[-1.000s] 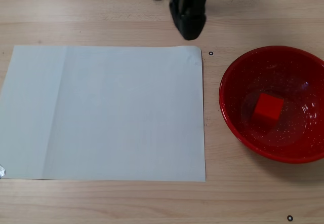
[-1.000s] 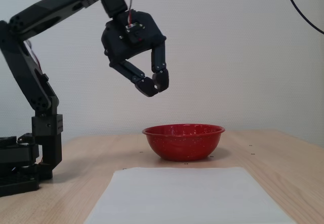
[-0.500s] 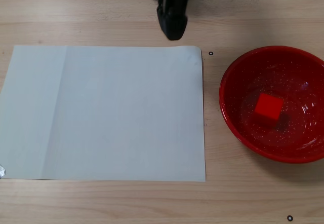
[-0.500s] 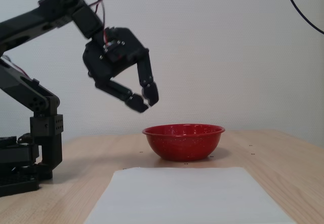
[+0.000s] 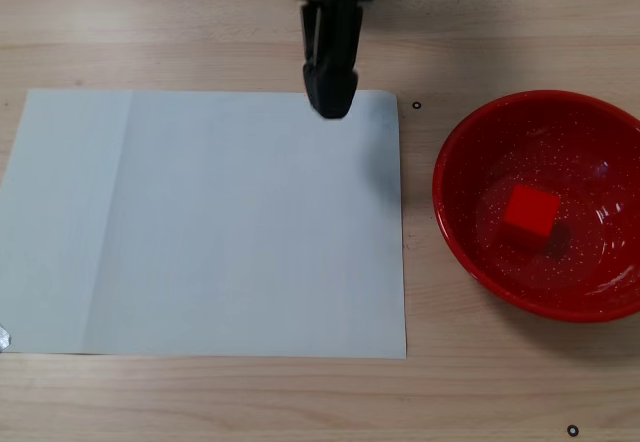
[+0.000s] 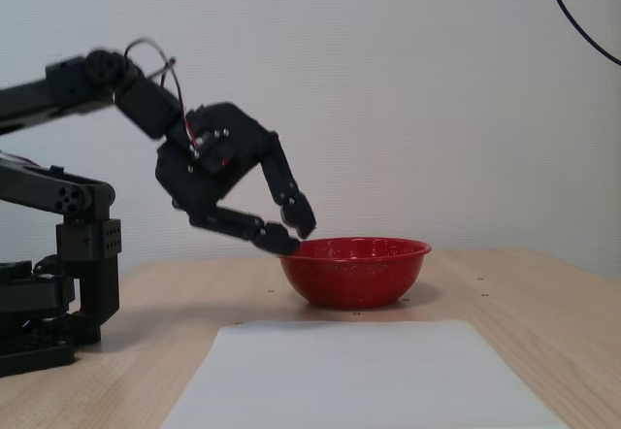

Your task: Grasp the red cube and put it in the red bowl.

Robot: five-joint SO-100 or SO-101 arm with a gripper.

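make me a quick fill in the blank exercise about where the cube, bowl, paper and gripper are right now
1. The red cube lies inside the red ____.
2. In the top-down fixed view, the red bowl stands to the ____ of the white paper.
3. The gripper holds ____.
4. In that view, the gripper's tip is over the paper's ____ edge.

Missing words: bowl; right; nothing; top

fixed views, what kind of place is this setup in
Probably an indoor hobby or lab bench for robot practice: a light wooden table against a plain white wall, a small black arm bearing a gripper, and staged props, a white paper sheet and a red bowl.
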